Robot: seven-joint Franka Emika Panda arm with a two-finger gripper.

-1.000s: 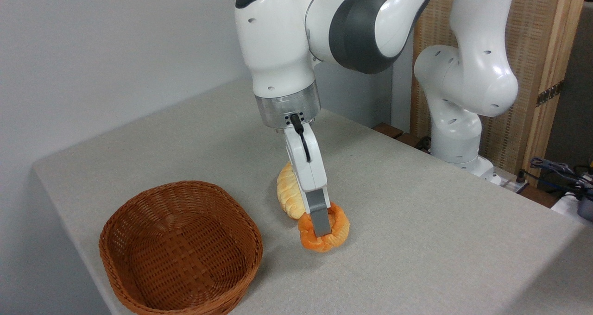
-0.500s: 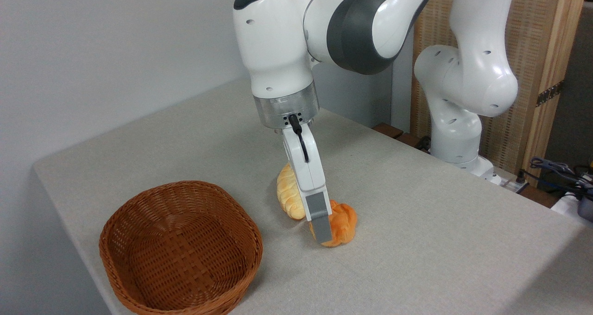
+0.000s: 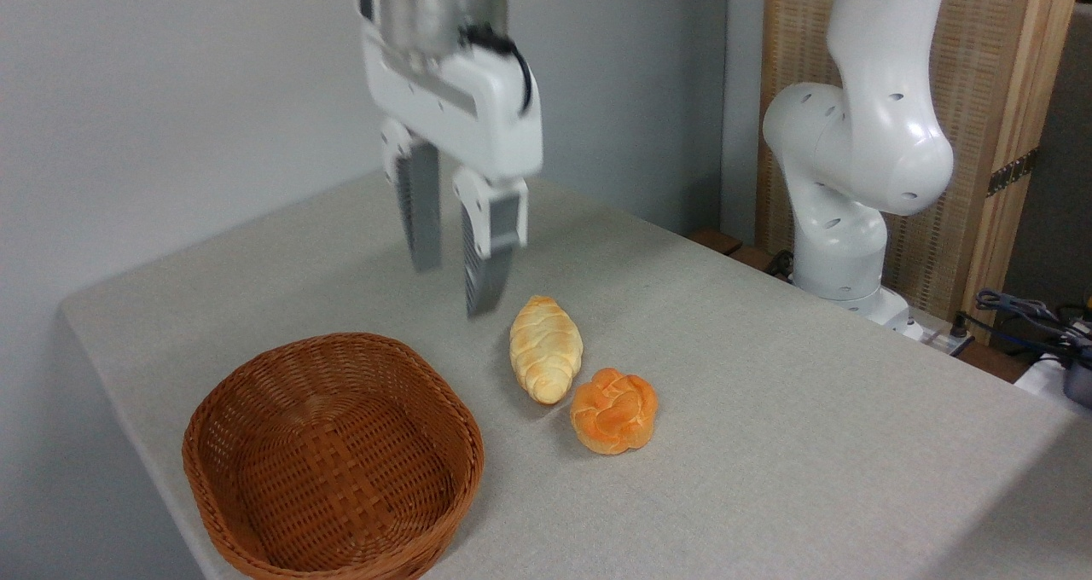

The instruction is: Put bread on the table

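**Bun down on the cloth, tool raised and empty**

Resting on the table (image 3: 768, 443), right of the wicker basket (image 3: 333, 461) and clear of its rim: the bread (image 3: 614, 410), a round orange knotted bun, upright on its base. Just beside it, on the side toward the basket and slightly farther back: a pale yellow braided loaf (image 3: 545, 348), long axis running front to back, near end seemingly touching the bun, though hard to tell from this angle. Nothing visible inside the basket but its own weave.

Hanging well above the table, over the ground between the basket's far rim and the loaf: the gripper (image 3: 452, 260), fingers pointing down, parted wide, gripping nothing. Slightly blurred. Well apart from the bun, no contact with either piece.

Beyond the table's far edge, far right of the basket: the white arm base (image 3: 845, 247), before a wooden slatted panel (image 3: 981, 94)
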